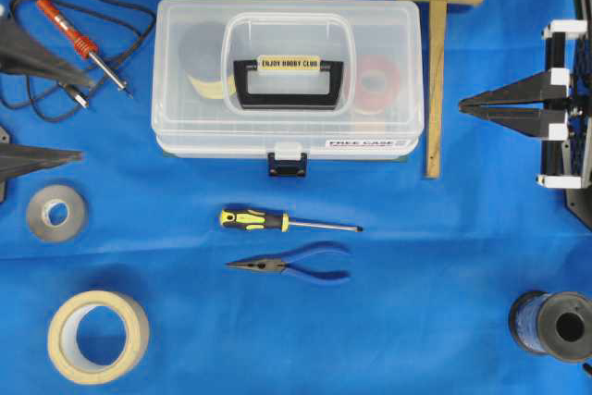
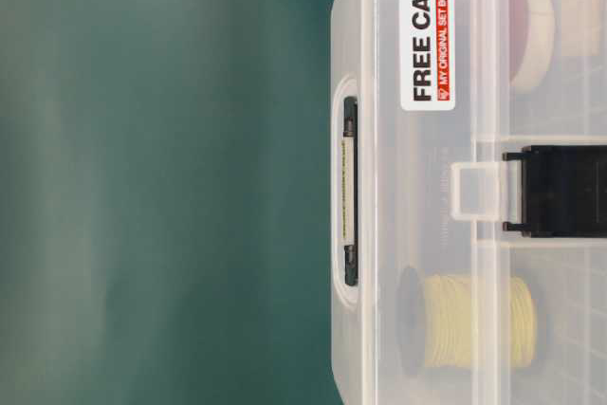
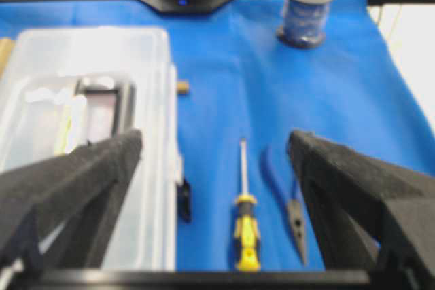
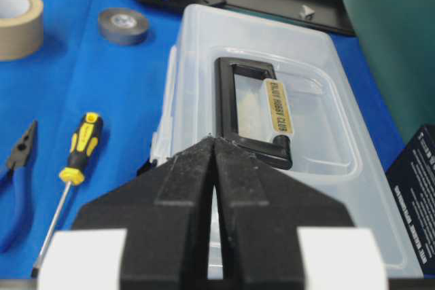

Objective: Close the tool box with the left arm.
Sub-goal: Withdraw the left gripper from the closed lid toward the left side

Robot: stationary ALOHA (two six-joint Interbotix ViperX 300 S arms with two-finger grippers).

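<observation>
A blue cloth [image 1: 416,256] covered the table, and the tool box [image 1: 289,76] sat toward its far middle with its lid lying down flat over the body. It was a large clear plastic case with a black handle [image 1: 288,83] bearing the "ENJOY HOBBY CLUB" label, a "FREE CASE" sticker on the front, and a black latch [image 1: 288,164] at the front centre; rolls of tape showed dimly through the walls. It looked light, rigid and smooth, so likely slippery under hard fingertips; the lid's front edge just above the latch seemed the best place to press, since the thin plastic might flex elsewhere. Whether the latch had snapped home could not be told. The left gripper [image 3: 214,168] hung back at the table's edge, its jaws spread wide and holding nothing. The right gripper [image 4: 215,168] sat pulled back on the other side, fingers pressed together and empty.
</observation>
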